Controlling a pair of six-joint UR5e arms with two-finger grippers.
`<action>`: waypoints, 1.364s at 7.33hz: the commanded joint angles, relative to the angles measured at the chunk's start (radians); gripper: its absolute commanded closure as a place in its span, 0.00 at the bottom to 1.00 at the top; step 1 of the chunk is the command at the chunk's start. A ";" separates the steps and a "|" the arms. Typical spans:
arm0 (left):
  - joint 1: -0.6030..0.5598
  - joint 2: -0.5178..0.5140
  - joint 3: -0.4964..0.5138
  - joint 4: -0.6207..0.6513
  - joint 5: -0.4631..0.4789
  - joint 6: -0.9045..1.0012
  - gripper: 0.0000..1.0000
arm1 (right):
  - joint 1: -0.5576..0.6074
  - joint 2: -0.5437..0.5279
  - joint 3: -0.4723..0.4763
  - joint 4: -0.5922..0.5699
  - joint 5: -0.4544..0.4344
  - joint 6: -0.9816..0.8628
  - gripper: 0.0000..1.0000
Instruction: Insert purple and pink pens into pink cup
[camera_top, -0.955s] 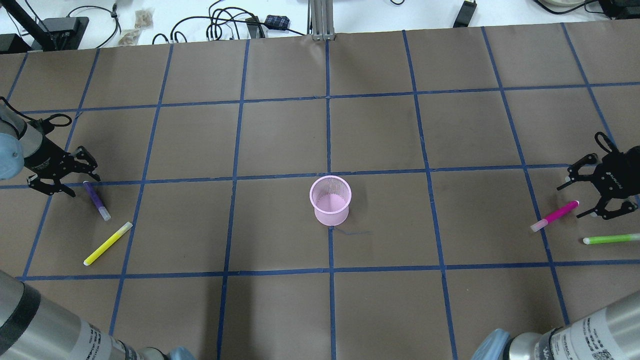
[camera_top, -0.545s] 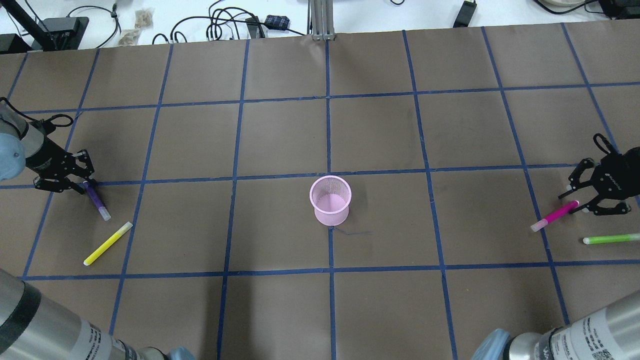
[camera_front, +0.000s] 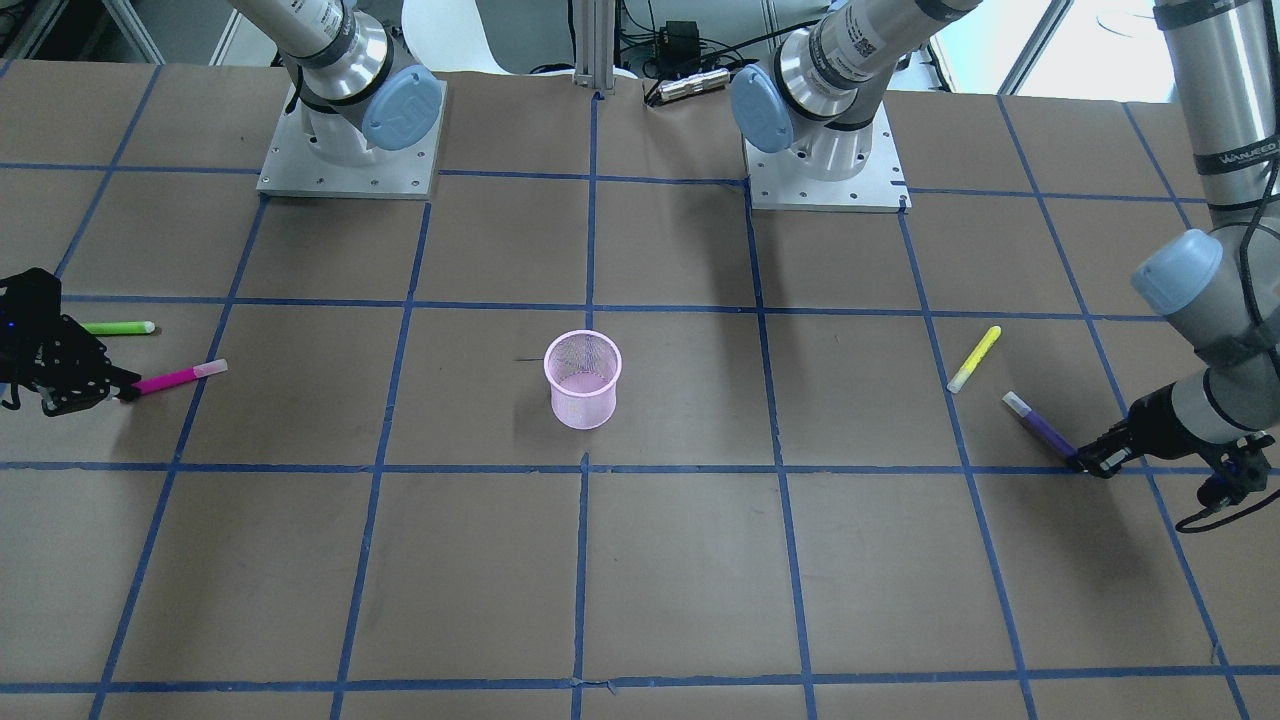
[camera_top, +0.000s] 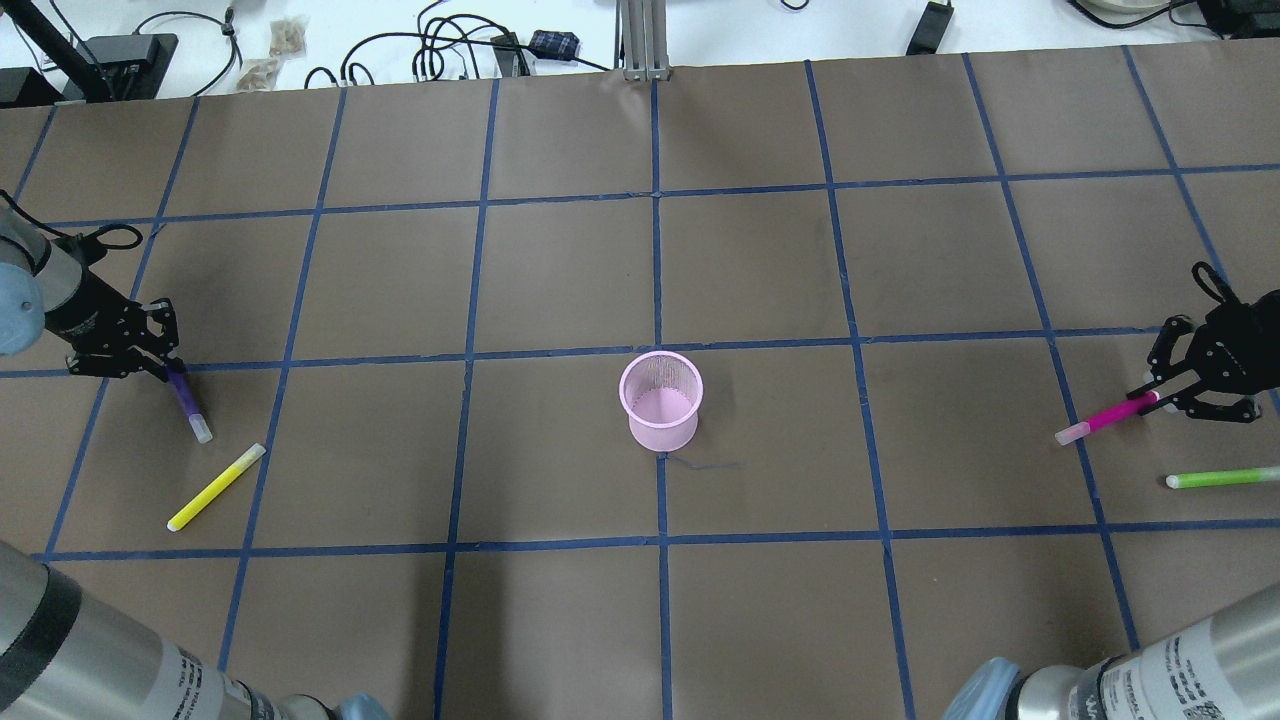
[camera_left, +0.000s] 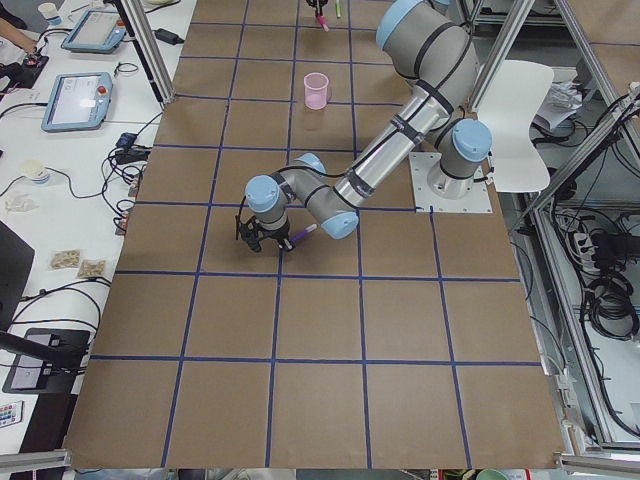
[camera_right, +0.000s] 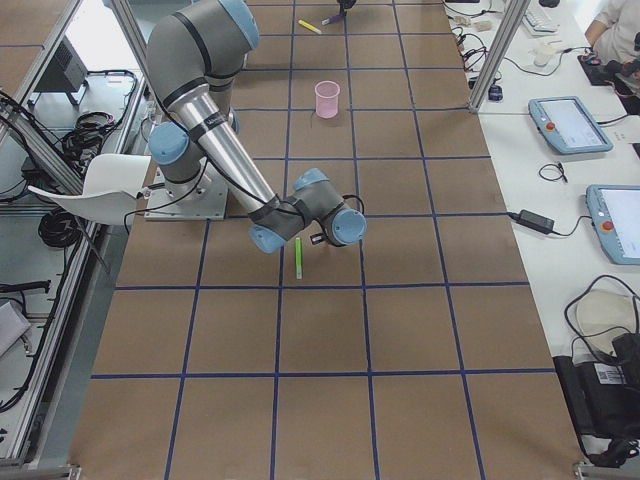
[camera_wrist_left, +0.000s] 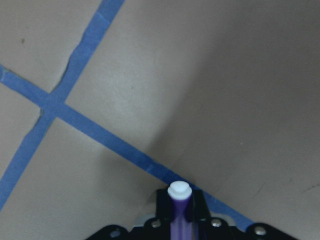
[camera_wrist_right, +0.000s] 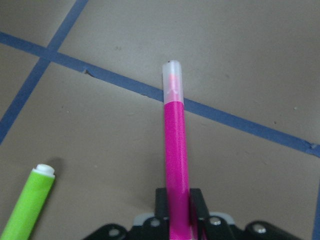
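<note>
So both arms are out at opposite ends of the table (camera_top: 560, 270) right now. The left fingers (camera_wrist_left: 162, 207) are pinched narrow on one end of the purple pen (camera_top: 190, 408), and the wrist cam looks straight down the barrel to the white plug at its back end. The pen sits right by a blue tape line (camera_top: 400, 357), and the yellow pen (camera_top: 216, 487) lies flat near it, not touching.

Over on the other side, the right fingers (camera_wrist_right: 161, 205) are clamped on the pink pen (camera_top: 1103, 419) at its back end, and the clear cap points in toward the middle of the table. The green pen (camera_top: 1222, 478) lies just beside it, apart from it. Honestly can't tell whether either gripped pen has its far end on the table or just off it.

The pink cup (camera_top: 660, 402), a mesh one, stands upright in the middle of the table, well apart from both pens, with its open top facing up.
</note>
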 joint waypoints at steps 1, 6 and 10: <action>-0.009 0.038 0.018 -0.007 0.007 0.002 1.00 | 0.003 -0.044 -0.033 0.006 -0.020 0.083 0.91; -0.152 0.211 0.168 -0.179 0.013 -0.013 1.00 | 0.340 -0.257 -0.070 0.088 -0.049 0.602 0.93; -0.311 0.259 0.163 -0.168 0.016 -0.181 1.00 | 0.743 -0.312 -0.137 0.088 -0.207 1.144 0.92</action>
